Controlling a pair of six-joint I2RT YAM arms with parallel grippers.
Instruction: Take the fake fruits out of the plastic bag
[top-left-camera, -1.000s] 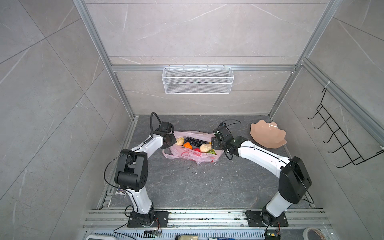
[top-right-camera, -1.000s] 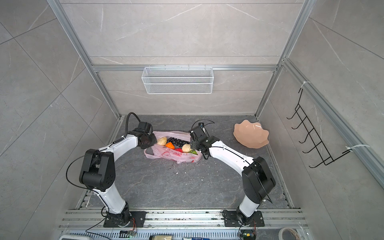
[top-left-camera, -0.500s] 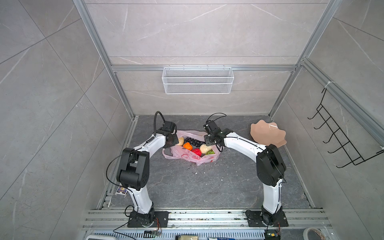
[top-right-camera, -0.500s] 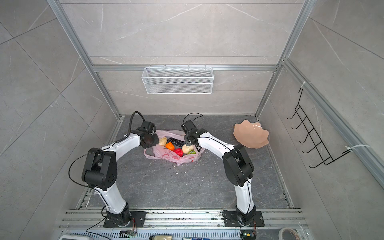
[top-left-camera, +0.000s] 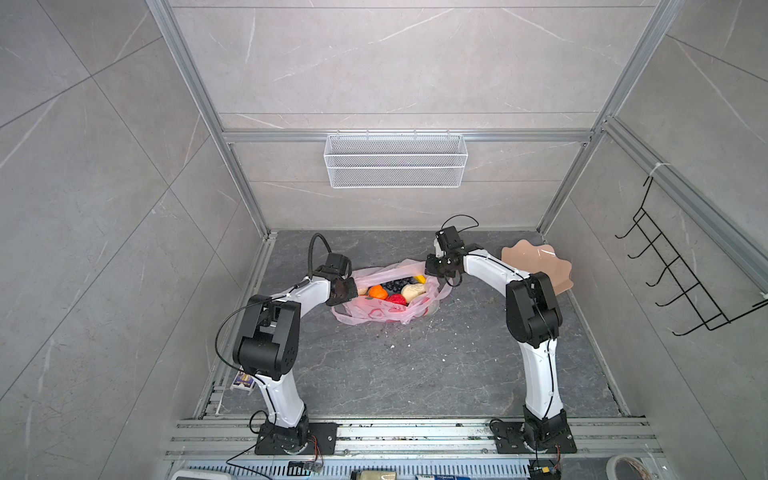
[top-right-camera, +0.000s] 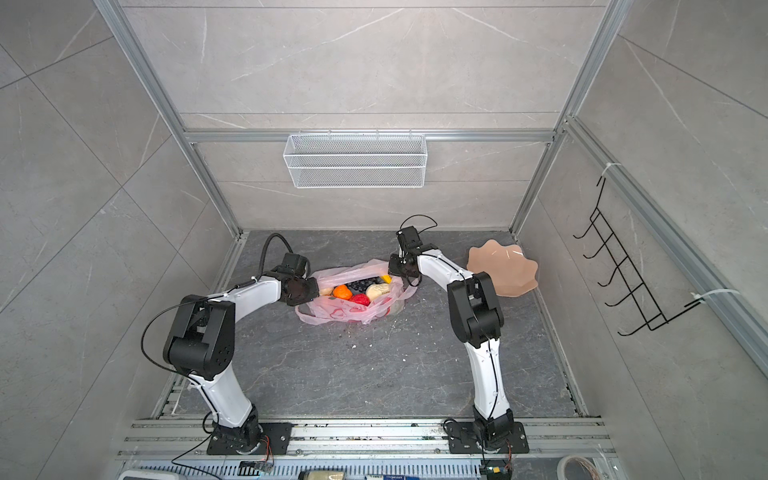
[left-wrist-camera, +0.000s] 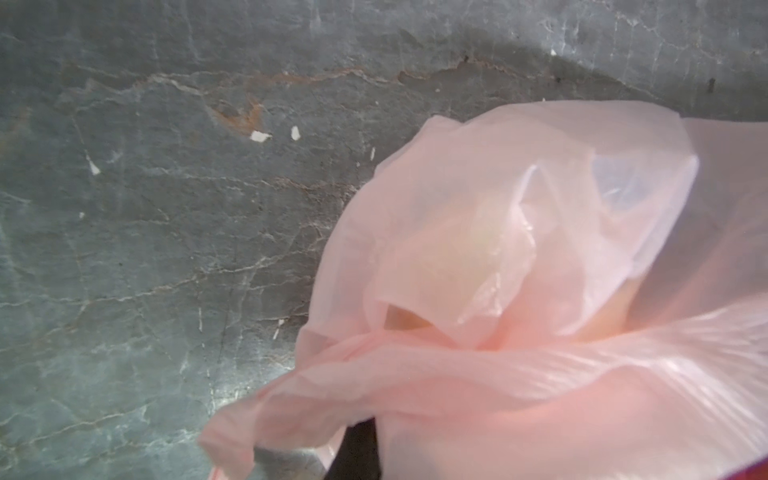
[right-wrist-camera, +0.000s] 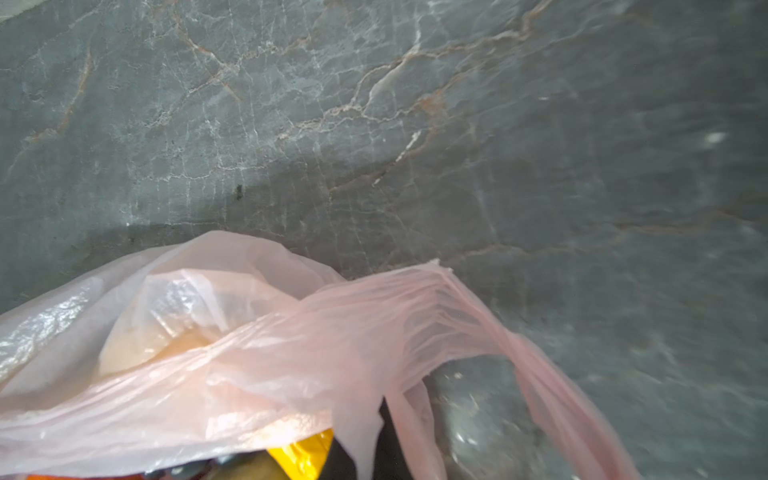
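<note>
The pale-pink plastic bag (top-left-camera: 374, 312) (top-right-camera: 332, 311) lies open-mouthed at the back middle of the stone floor. Inside show the fake fruits: an orange (top-left-camera: 378, 292), dark grapes (top-left-camera: 394, 285), a red one (top-left-camera: 397, 299), a cream lumpy one (top-left-camera: 412, 292) and a yellow banana tip (top-left-camera: 419, 279). My left gripper (top-left-camera: 356, 289) (top-right-camera: 318, 289) is shut on the bag's left rim. My right gripper (top-left-camera: 430, 270) (top-right-camera: 392, 268) is shut on the right rim near a handle loop. In the left wrist view the bag film (left-wrist-camera: 498, 249) drapes over the fingers. In the right wrist view the film (right-wrist-camera: 249, 353) covers a pale fruit (right-wrist-camera: 307, 455).
A peach scalloped plate (top-left-camera: 536, 266) stands right of the bag, behind my right arm. A white wire basket (top-left-camera: 395, 160) hangs on the back wall and a black hook rack (top-left-camera: 681, 278) on the right wall. White crumbs dot the floor in front of the bag.
My right arm shifted back and right to the bag's back right rim and its jaws closed on the film. The left gripper kept its hold and barely moved.
</note>
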